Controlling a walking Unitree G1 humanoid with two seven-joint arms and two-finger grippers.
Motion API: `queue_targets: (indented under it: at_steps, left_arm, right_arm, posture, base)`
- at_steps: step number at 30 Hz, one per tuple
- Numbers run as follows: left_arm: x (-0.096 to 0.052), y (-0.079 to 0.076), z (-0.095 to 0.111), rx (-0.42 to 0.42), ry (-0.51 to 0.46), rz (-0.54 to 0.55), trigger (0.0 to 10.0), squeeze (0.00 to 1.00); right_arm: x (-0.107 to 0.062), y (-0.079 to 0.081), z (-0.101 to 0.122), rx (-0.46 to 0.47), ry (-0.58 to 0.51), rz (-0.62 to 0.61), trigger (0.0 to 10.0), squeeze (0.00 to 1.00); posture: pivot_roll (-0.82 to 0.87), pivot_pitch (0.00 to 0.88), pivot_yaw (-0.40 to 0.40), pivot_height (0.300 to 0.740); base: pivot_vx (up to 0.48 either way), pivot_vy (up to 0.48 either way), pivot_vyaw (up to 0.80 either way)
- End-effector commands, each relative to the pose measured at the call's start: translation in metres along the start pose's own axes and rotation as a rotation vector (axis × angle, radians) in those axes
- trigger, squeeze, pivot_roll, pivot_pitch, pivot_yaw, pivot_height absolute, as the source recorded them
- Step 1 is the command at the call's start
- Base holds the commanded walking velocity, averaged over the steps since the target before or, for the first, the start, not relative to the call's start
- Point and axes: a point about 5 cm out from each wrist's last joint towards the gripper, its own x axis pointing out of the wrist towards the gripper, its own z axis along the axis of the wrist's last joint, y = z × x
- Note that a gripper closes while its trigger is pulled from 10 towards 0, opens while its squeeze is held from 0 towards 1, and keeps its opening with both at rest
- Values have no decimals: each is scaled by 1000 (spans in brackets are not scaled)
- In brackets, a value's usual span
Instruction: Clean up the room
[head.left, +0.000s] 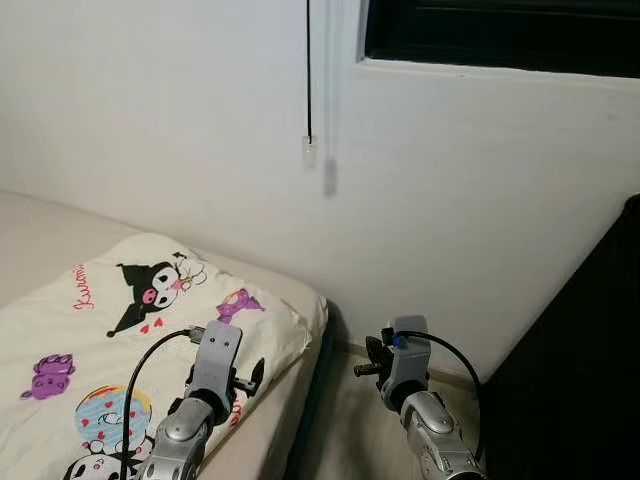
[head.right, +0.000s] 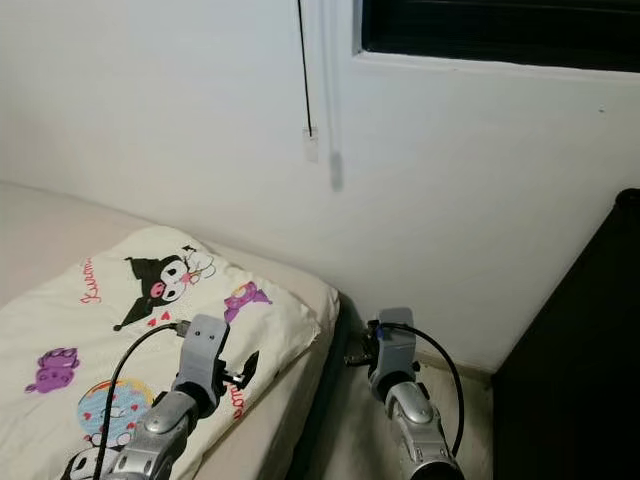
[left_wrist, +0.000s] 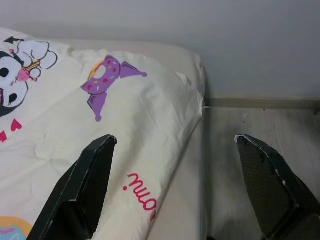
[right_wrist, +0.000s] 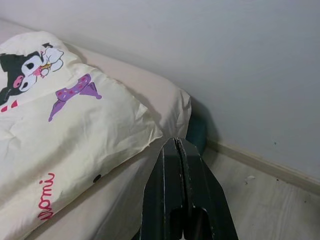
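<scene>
While both arms reach forward low in the head views, the left gripper (left_wrist: 175, 190) hangs over the near corner of the bed (head.left: 300, 290), its two black wedge-shaped fingers (left_wrist: 82, 187) spread wide with nothing between them. Their inner faces look finely ribbed. Below them lies a cream quilt (head.left: 90, 350), soft and lightly puckered, printed with cartoon figures: a black-hooded character at about 11 o'clock from the left arm, a purple bow-like shape at 12 o'clock, red lettering near the quilt's edge. The quilt's rounded corner lies on a plain beige sheet that covers the mattress down to its edge.

The right gripper (right_wrist: 181, 192) is held over the floor (head.left: 350, 420) in the gap beside the bed, at about 3 o'clock from the left arm. Its fingers are pressed flat together into one dark tapered blade, holding nothing. The floor is pale wood-grain plank, meeting a smooth white wall (head.left: 480, 220) at a light skirting board (right_wrist: 260, 162).

At 12 o'clock high on the wall, a thin black cord (head.left: 308, 70) hangs straight down and ends in a small white pull (head.left: 309, 152). A dark window (head.left: 500, 30) sits at 1 o'clock, and a dark cabinet (head.left: 590, 360) with a slanting edge fills the 3 o'clock side.
</scene>
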Motion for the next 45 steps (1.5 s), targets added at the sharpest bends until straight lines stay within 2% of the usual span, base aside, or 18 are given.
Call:
queue_targets:
  at_steps: [1,11,12,13,18,29,35,45]
  left_arm:
    - [-3,5,-8,-2,38,22,10000,0]
    - [-3,8,-7,-18,42,45,10000,0]
    - [-3,10,-11,-67,74,62,10000,0]
    - [-3,11,-11,-82,75,70,10000,0]
    - [-3,12,-11,-101,78,72,10000,0]
    - [-4,12,-12,-72,81,71,10000,0]
    - [-5,9,-12,-68,76,64,10000,0]
    - [-4,8,-10,-67,62,49,10000,0]
  right_arm:
    - [-2,0,-6,23,18,-9,10000,0]
    - [-2,0,-5,20,18,-3,10000,0]
    - [-2,0,-5,19,17,-1,10000,0]
    - [-2,0,-5,19,17,0,10000,0]
    - [-1,1,-5,19,17,4,10000,0]
    - [-1,1,-5,21,19,5,10000,0]
    - [-1,2,-6,-14,36,24,10000,0]
    - [-1,3,-6,-16,34,23,10000,0]
  posture:
    - [-33,107,21,740]
    - [-33,103,16,740]
    - [-33,105,15,740]
    - [-32,107,15,740]
    - [-31,110,14,740]
    - [-32,118,15,740]
    - [-31,118,16,740]
    - [-31,121,18,740]
  base:
    - [0,-424,0]
    - [0,-426,0]
    - [0,0,0]
    - [0,244,0]
    - [0,433,0]
    - [0,80,0]
    - [0,0,0]
    - [0,0,800]
